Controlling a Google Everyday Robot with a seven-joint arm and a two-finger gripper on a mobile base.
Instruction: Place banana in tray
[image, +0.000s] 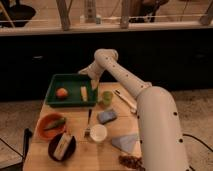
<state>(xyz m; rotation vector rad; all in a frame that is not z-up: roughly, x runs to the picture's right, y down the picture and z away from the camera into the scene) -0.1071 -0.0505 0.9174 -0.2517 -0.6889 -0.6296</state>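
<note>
Gripper (93, 81) sits at the end of the big white arm (150, 115), which reaches from the near right over the wooden table (75, 160). It is at the far right corner of the green tray (70, 80). It is dark, and I cannot tell how wide it is or if it is holding anything.

The tray is on the far left part of the table. The banana (83, 93) lies inside it on the right side, pointing from near to far. The gripper is just beside the far end of the banana, but I cannot tell if they touch. A small orange fruit (62, 93) is in the tray too, to the left of the banana and apart from it.

Just right of the tray is a green cup (106, 97). A long white tool (125, 99) lies to the right of the cup. Nearer is a blue sponge (107, 116), then a white cup (98, 132) with a fork (88, 122) just beside it on the left. On the near left are an orange bowl (50, 126) with something green in it, and a black bowl (62, 146) with something pale in it. A blue-grey cloth (125, 142) lies near the arm, and some brown bits (131, 161) are at the near edge.
</note>
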